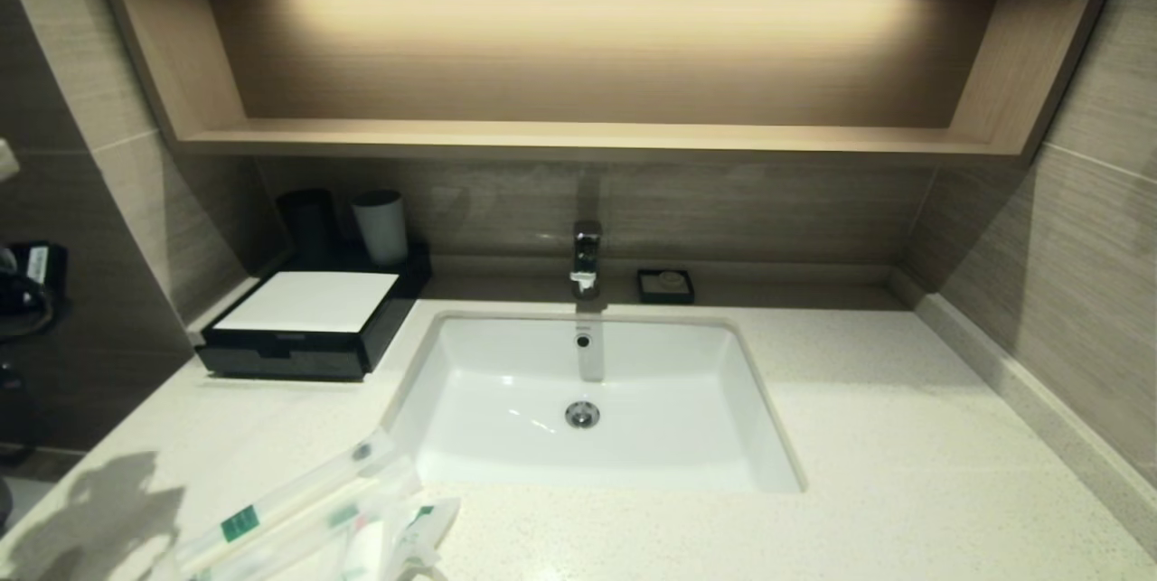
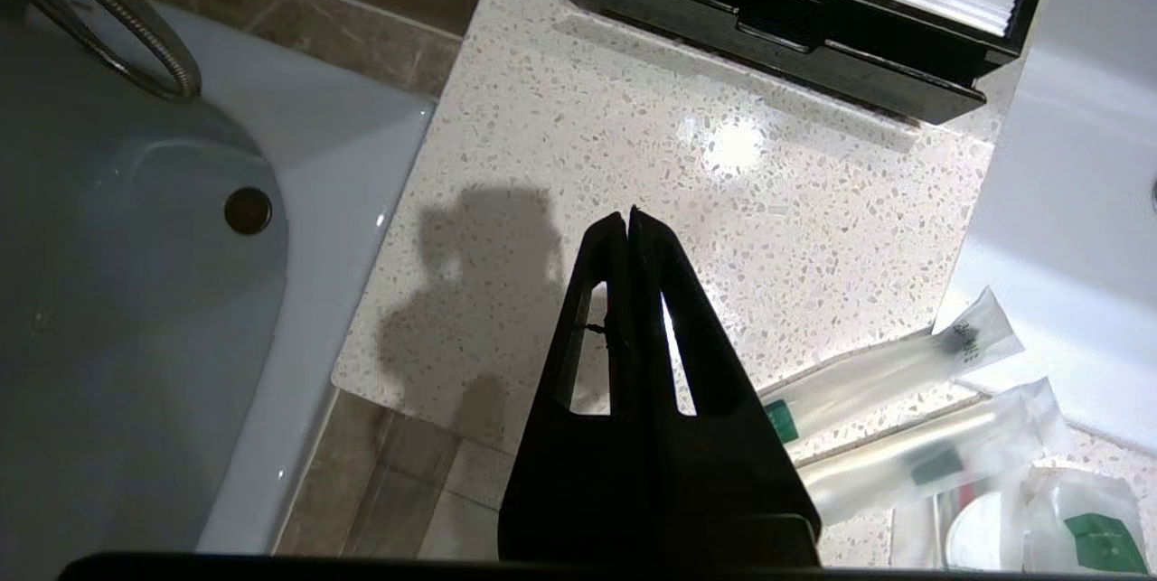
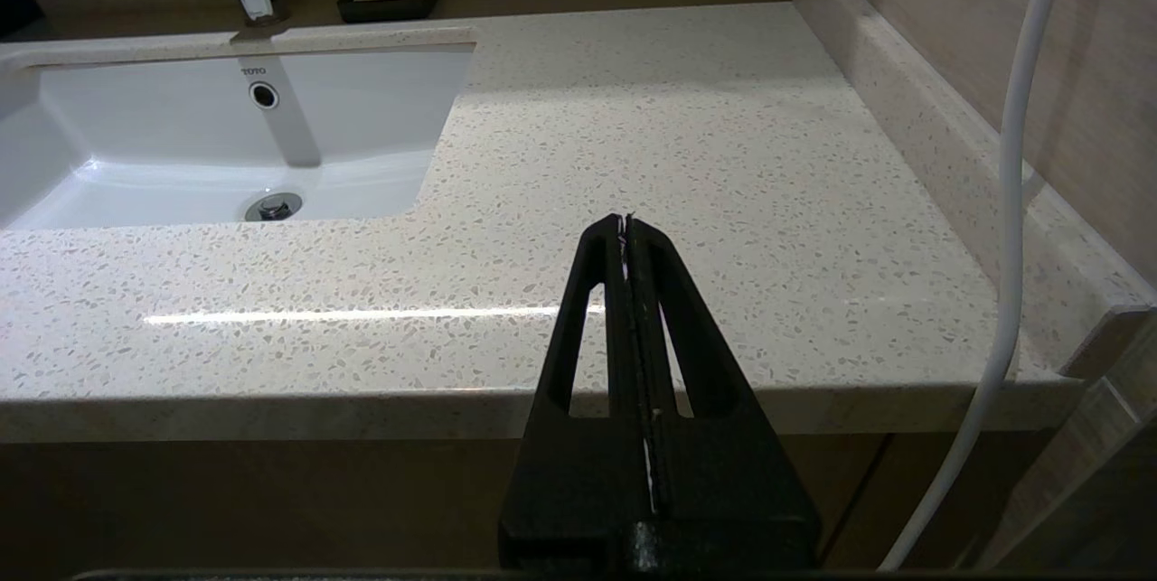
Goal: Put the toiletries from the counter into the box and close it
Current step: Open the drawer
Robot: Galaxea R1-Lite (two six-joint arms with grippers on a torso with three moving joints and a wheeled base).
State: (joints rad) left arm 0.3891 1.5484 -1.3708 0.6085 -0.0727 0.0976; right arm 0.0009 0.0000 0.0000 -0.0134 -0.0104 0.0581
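Packets [image 1: 307,518] piled at lower left of head frame, on desk [image 1: 904,436] beside sink [image 1: 587,400] corner. Box [image 1: 307,323] located at left centre, drawer seen slightly open. Left hand [image 2: 629,218] held above desk edge, fingers pressed together, nothing gripped. Right hand [image 3: 625,221] held at desk front edge, fingers together, nothing gripped.

We see warm light glowing under the shelf [image 1: 578,57]. Glare streaks the counter [image 3: 633,201]; near packets [image 1: 307,518] blur.
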